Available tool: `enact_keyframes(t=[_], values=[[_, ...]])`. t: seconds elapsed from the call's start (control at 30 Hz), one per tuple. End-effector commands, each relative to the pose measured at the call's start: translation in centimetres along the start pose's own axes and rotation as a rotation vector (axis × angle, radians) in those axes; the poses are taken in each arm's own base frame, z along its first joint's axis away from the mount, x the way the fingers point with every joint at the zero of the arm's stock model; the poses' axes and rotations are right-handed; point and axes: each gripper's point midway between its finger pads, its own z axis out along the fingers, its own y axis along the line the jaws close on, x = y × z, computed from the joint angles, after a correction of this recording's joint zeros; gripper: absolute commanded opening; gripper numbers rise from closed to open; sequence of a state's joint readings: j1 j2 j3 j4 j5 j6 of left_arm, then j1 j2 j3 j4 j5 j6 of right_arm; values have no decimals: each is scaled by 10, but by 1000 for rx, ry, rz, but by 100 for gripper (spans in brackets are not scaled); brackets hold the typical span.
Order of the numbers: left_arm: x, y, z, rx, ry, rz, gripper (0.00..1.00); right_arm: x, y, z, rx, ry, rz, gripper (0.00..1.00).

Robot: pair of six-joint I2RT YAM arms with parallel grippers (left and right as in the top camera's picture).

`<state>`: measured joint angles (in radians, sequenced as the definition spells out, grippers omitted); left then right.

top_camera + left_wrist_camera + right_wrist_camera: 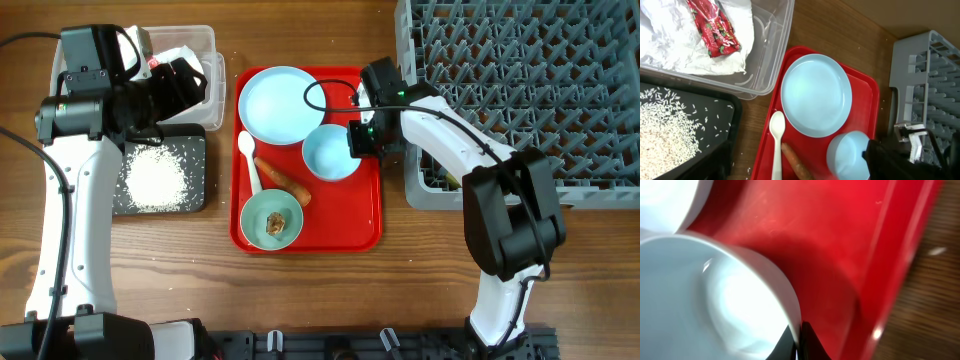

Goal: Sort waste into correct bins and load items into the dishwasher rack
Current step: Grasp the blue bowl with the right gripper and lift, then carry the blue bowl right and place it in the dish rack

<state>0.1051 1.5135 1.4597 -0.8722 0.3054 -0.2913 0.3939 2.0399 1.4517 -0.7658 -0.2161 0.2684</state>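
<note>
My right gripper (358,138) (800,341) is shut on the right rim of the pale-blue bowl (328,153) (715,305), which stands on the flat red serving tray (365,215). Also on the tray are the pale-blue plate (278,103) (815,95), the white spoon (249,160) (776,140), the carrot (283,181) (795,162) and the teal bowl (271,219) holding a brown lump (276,222). My left gripper (185,85) hovers open and empty over the clear tub (205,40) (775,60), which holds the napkin (670,45) and the red wrapper (715,30). The yellow cup is mostly hidden by my right arm.
The black tray (195,150) (725,115) with loose rice (155,178) (665,130) lies left of the red tray. The grey dishwasher rack (520,90) (930,85) stands at the right, close behind my right arm.
</note>
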Motion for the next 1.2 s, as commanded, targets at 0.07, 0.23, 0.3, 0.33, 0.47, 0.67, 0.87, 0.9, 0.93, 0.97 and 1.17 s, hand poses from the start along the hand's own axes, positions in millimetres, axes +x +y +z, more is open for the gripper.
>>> enact_keyframes(t=[0.07, 0.23, 0.3, 0.33, 0.47, 0.67, 0.87, 0.9, 0.93, 0.97, 1.17], values=[[3, 0, 2, 9, 16, -8, 100, -58, -18, -104, 210, -310, 4, 4], [8, -2, 3, 11, 34, -14, 100, -90, -74, -205, 566, -641, 130, 4], [10, -4, 3, 12, 43, -10, 100, -97, -92, -228, 675, -720, 171, 4], [11, -5, 3, 13, 46, -8, 100, -102, -103, -240, 743, -774, 207, 4], [12, -6, 4, 13, 49, -7, 100, -123, -133, -254, 903, -869, 249, 4], [12, -6, 4, 14, 49, -7, 100, -171, -156, -241, 1081, -866, 27, 4], [12, -5, 4, 13, 48, -6, 100, -205, -172, -236, 1359, -821, -200, 4], [12, -5, 4, 13, 48, -7, 100, -209, -175, -233, 1376, -828, -211, 4], [12, -6, 4, 13, 47, -6, 100, -211, -176, -229, 1383, -829, -223, 4], [12, -6, 4, 13, 47, -6, 100, -215, -177, -223, 1387, -821, -258, 4], [12, -5, 4, 13, 48, -7, 100, -222, -201, -184, 1393, -743, -350, 4]])
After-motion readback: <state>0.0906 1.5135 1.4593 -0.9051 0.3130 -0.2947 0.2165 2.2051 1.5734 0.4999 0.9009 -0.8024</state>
